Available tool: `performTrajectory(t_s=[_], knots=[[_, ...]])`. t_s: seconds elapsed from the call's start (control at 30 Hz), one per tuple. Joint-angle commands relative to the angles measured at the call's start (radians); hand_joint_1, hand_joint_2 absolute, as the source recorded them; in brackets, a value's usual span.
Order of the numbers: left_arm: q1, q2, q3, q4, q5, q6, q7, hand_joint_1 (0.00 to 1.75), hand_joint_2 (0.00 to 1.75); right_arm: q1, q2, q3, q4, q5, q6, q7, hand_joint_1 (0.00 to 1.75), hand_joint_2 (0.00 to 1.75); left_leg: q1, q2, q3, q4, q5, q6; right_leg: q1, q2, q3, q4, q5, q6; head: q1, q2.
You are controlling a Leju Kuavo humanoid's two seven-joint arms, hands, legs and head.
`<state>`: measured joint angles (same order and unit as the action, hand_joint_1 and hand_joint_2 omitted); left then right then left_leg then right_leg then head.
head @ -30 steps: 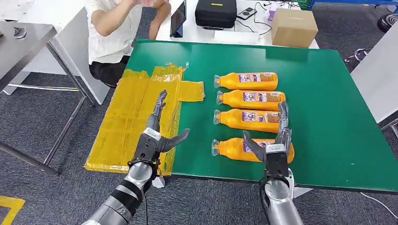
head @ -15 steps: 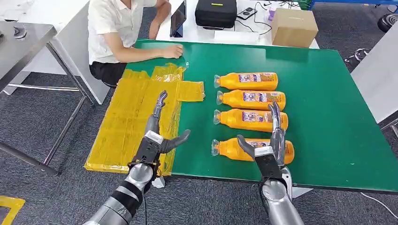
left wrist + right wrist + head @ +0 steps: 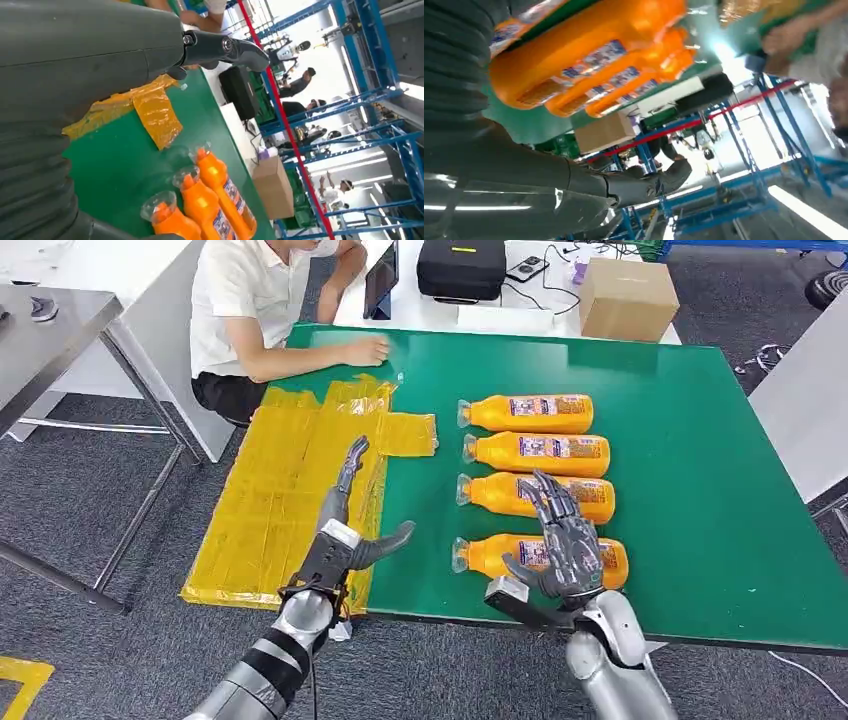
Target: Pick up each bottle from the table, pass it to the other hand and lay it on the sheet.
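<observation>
- Four bottles (image 3: 530,455) lie in a row on the green table (image 3: 700,490), long axes crosswise, caps toward the yellow sheet (image 3: 285,490).
- Right hand (image 3: 562,540) hovers spread above the nearest bottle (image 3: 490,555).
- Left hand (image 3: 345,530) is spread, empty, over the sheet's edge.

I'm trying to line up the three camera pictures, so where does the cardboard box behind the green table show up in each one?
Head view: the cardboard box sits top right, on the white table beyond the green table.
Left wrist view: the box is low and right of centre, past the orange bottles.
Right wrist view: the box lies near the middle, below the bottles as pictured.
Shared landmark: the black case, also at and.
</observation>
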<state>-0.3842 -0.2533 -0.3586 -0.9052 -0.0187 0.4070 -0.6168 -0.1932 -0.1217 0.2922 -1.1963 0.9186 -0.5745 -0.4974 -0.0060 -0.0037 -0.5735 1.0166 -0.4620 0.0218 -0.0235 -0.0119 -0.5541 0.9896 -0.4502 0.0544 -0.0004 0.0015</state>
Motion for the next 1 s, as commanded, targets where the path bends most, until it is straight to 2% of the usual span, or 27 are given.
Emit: performTrajectory(t_s=[0.03, 0.13, 0.33, 0.67, 0.83, 1.0], knots=[[-0.02, -0.005, -0.014, 0.013, 0.01, -0.019, 0.01, 0.0, 1.75, -0.081, -0.126, 0.112, 0.071, 0.007, 0.102, 0.04, 0.0, 1.75, 0.001, 0.002, 0.001, 0.0, 0.0, -0.001, 0.001, 0.002, 0.0, 0.0, 0.001, -0.002, 0.0, 0.0], [-0.02, -0.013, -0.021, 0.007, 0.015, -0.025, 0.023, 0.0, 1.75, -0.105, -0.18, 0.125, 0.059, 0.027, 0.154, 0.059, 0.0, 1.75, 0.001, 0.001, 0.0, 0.001, 0.0, -0.001, 0.001, 0.001, -0.001, 0.0, 0.0, -0.002, 0.0, 0.0], [-0.023, -0.019, -0.035, 0.007, 0.01, -0.031, 0.038, 0.0, 1.75, -0.1, -0.238, 0.144, -0.002, -0.006, 0.298, 0.08, 0.0, 1.75, 0.001, 0.002, 0.0, 0.002, -0.001, -0.001, 0.002, 0.003, 0.0, 0.0, 0.001, -0.002, 0.0, 0.0], [-0.023, -0.019, -0.036, 0.006, 0.009, -0.031, 0.04, 0.0, 1.75, -0.098, -0.244, 0.146, -0.005, -0.004, 0.301, 0.081, 0.0, 1.75, 0.001, 0.002, 0.001, 0.001, 0.0, -0.002, 0.002, 0.002, 0.0, 0.0, 0.001, -0.003, 0.0, 0.0], [-0.016, -0.022, -0.041, -0.01, 0.005, -0.05, 0.066, 0.0, 1.75, -0.091, -0.311, 0.182, -0.045, -0.044, 0.425, 0.109, 0.0, 1.75, 0.001, 0.001, 0.0, 0.001, -0.001, -0.001, 0.001, 0.002, 0.0, 0.0, 0.001, -0.002, 0.0, 0.0], [-0.021, -0.034, -0.059, -0.014, 0.01, -0.063, 0.089, 0.0, 1.75, -0.091, -0.362, 0.208, -0.085, -0.049, 0.479, 0.157, 0.0, 1.75, 0.001, 0.001, 0.0, 0.001, -0.001, -0.001, 0.001, 0.001, -0.001, 0.0, 0.0, -0.002, 0.0, 0.0]])
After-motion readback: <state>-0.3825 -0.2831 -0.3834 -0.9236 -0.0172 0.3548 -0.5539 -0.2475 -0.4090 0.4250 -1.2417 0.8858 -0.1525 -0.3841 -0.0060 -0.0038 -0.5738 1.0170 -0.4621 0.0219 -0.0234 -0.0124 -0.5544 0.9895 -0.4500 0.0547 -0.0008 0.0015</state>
